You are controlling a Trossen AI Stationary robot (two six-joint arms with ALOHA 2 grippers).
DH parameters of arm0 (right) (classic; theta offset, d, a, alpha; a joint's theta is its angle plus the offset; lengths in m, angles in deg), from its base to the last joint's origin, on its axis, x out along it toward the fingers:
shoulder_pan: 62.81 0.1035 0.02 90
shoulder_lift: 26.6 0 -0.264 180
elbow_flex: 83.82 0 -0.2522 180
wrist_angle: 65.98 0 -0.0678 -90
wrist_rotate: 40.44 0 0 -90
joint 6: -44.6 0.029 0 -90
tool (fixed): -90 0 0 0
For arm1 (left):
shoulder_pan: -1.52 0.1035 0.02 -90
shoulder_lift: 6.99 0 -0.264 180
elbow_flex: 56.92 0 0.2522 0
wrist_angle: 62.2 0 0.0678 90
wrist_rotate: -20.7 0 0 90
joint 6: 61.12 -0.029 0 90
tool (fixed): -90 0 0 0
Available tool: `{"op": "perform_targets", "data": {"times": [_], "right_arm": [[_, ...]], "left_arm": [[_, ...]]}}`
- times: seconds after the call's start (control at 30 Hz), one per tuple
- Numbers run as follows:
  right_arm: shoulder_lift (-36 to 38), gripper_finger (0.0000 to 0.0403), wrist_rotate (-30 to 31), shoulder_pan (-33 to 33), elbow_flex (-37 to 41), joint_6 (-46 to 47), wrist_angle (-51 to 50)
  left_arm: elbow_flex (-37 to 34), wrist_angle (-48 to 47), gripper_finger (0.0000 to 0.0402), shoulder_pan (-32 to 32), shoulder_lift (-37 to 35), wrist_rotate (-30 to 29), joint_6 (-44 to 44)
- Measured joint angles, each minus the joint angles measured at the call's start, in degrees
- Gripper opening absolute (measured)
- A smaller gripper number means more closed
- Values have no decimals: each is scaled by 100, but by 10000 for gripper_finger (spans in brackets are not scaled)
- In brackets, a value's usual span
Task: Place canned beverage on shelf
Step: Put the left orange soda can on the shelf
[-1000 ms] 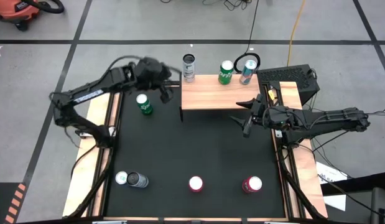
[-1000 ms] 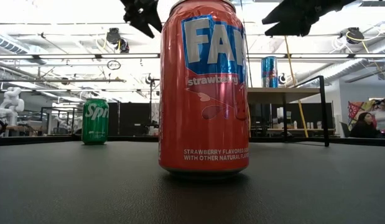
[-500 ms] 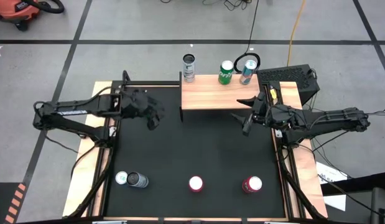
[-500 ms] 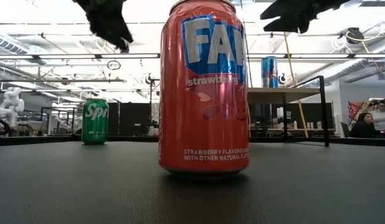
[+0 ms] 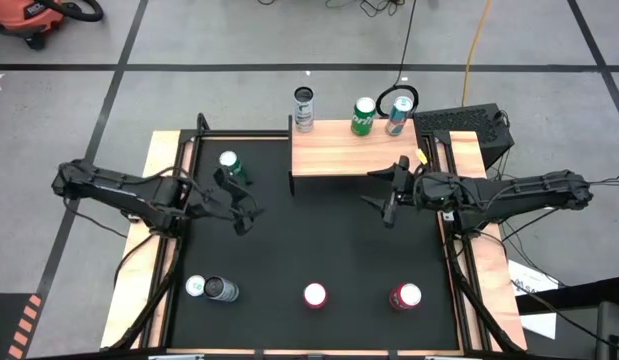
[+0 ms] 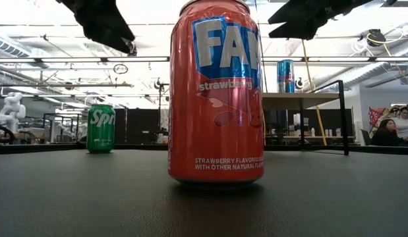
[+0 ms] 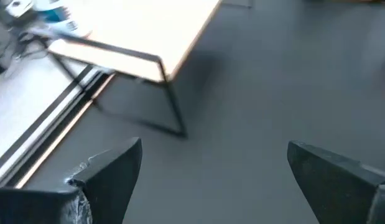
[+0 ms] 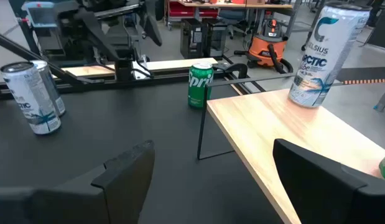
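Observation:
The light-wood shelf stands at the table's far side on thin black legs. A silver can, a green can and a blue-and-white can stand along its far edge. A green Sprite can stands on the black tabletop left of the shelf. My left gripper hovers open just nearer than that can, holding nothing. My right gripper hovers open off the shelf's near right corner, also with nothing between its fingers.
Along the near edge stand two silver cans, a red Fanta can that fills the low view, and another red can. The black middle of the table lies bare between the arms. Wooden rails run along both sides.
My left gripper has swung from beside the shelf's far left corner toward the table's near edge and down, passing over the Sprite can, which has stayed put. It stays open. My right gripper has edged slightly toward the table's middle.

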Motion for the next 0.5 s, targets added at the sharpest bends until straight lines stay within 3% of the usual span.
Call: {"op": "perform_targets", "data": {"times": [0.1,0.3,0.5], "right_arm": [[-25,314,3,0,0,0,120],[-23,314,20,0,0,0,157],[-23,313,30,0,0,43,154]], "left_arm": [[-395,964,392,-197,18,153,-136],[-1264,3504,393,-715,340,1094,-344],[-1489,4809,393,-1131,1128,1162,-896]]}}
